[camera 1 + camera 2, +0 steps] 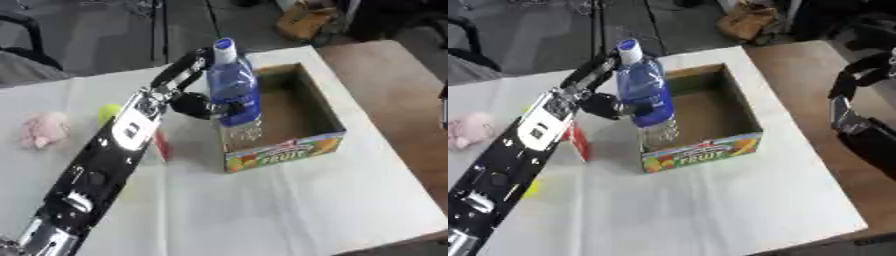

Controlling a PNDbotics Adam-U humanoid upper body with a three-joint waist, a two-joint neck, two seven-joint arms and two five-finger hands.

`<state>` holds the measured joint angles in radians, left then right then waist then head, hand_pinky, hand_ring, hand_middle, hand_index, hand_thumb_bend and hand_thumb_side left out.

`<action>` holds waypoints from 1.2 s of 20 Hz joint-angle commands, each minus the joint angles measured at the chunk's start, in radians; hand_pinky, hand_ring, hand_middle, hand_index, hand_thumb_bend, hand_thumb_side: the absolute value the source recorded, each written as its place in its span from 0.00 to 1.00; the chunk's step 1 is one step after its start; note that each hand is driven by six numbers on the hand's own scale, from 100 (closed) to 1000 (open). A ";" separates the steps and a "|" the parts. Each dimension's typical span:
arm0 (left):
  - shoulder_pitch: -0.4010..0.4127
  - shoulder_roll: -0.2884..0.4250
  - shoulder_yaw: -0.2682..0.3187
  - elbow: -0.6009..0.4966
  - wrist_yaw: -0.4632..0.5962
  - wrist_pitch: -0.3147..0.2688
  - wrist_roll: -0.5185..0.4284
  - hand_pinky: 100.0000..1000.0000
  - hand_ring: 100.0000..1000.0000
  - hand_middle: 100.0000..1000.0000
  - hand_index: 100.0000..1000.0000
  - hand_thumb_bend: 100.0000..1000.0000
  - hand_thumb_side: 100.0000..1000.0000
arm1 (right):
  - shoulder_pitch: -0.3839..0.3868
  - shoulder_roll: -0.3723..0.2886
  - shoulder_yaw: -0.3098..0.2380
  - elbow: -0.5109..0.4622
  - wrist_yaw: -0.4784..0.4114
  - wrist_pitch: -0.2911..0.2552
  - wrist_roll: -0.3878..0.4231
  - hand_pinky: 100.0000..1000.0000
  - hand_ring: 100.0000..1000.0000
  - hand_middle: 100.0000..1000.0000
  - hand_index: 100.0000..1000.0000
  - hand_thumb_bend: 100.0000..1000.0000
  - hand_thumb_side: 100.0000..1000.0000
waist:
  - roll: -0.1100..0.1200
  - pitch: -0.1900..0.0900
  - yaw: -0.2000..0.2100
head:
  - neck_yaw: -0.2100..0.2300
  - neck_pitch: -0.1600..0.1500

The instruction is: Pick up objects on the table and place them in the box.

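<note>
Left eye view is showing your left hand gripping the upright bottle, fingers curled round it, apparently hanging over the box's near-left wall.

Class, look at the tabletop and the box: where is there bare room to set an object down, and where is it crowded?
Bare: the white table in front of the box, and the box floor right of the bottle. Crowded: left of the box, where the left hand holds the bottle beside a red object, yellow ball and pink toy.
</note>
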<state>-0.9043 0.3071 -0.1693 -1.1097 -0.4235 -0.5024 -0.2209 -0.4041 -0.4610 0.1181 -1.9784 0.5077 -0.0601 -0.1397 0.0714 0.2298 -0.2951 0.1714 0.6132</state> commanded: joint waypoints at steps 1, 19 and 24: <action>-0.017 0.022 0.018 -0.046 -0.077 0.009 0.032 0.79 0.80 0.84 0.92 0.95 0.89 | -0.009 -0.008 -0.007 -0.022 -0.007 -0.003 -0.002 0.51 0.61 0.72 0.90 0.00 0.21 | -0.006 -0.014 0.000 | -0.002 -0.006; 0.274 0.142 0.203 -0.474 0.304 0.271 0.301 0.62 0.66 0.73 0.84 0.56 0.80 | 0.046 -0.014 -0.039 -0.022 0.010 0.025 -0.026 0.50 0.61 0.72 0.90 0.00 0.23 | -0.027 -0.037 0.112 | -0.062 0.020; 0.507 0.171 0.339 -0.712 0.403 0.361 0.420 0.60 0.65 0.73 0.82 0.54 0.78 | 0.072 -0.018 -0.054 -0.022 0.018 0.039 -0.043 0.50 0.60 0.72 0.91 0.00 0.25 | -0.031 -0.043 0.173 | -0.091 0.041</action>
<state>-0.3944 0.4419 0.1295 -1.7555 -0.0442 -0.1604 0.1695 -0.3250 -0.4549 0.0774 -1.9785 0.5183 -0.0252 -0.1760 0.0420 0.2064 -0.1187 0.0879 0.6430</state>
